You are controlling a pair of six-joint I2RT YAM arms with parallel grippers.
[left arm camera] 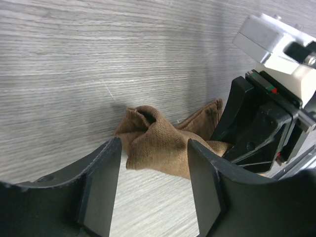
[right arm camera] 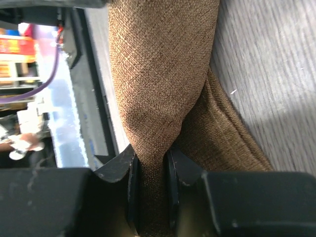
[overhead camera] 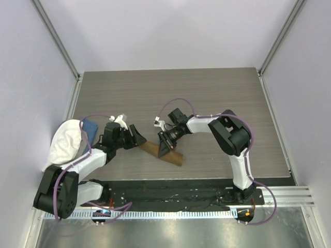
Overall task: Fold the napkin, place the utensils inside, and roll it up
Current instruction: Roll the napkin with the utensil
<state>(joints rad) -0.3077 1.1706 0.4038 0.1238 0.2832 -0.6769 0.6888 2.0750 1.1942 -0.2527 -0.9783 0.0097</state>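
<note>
The tan-brown napkin (overhead camera: 166, 153) lies as a narrow bundle on the table between the two arms. My right gripper (overhead camera: 166, 146) is shut on it; in the right wrist view the cloth (right arm camera: 163, 74) is pinched between the two fingers (right arm camera: 150, 182). My left gripper (overhead camera: 138, 139) is open and empty at the napkin's left end; in the left wrist view the bunched cloth (left arm camera: 158, 143) sits just beyond its spread fingers (left arm camera: 153, 182), not touching them. The gold spoon is hidden or out of view.
A white cloth (overhead camera: 64, 140) and a blue cloth (overhead camera: 89, 127) lie at the table's left edge behind the left arm. The black base rail (overhead camera: 170, 194) runs along the near edge. Grey walls stand on three sides.
</note>
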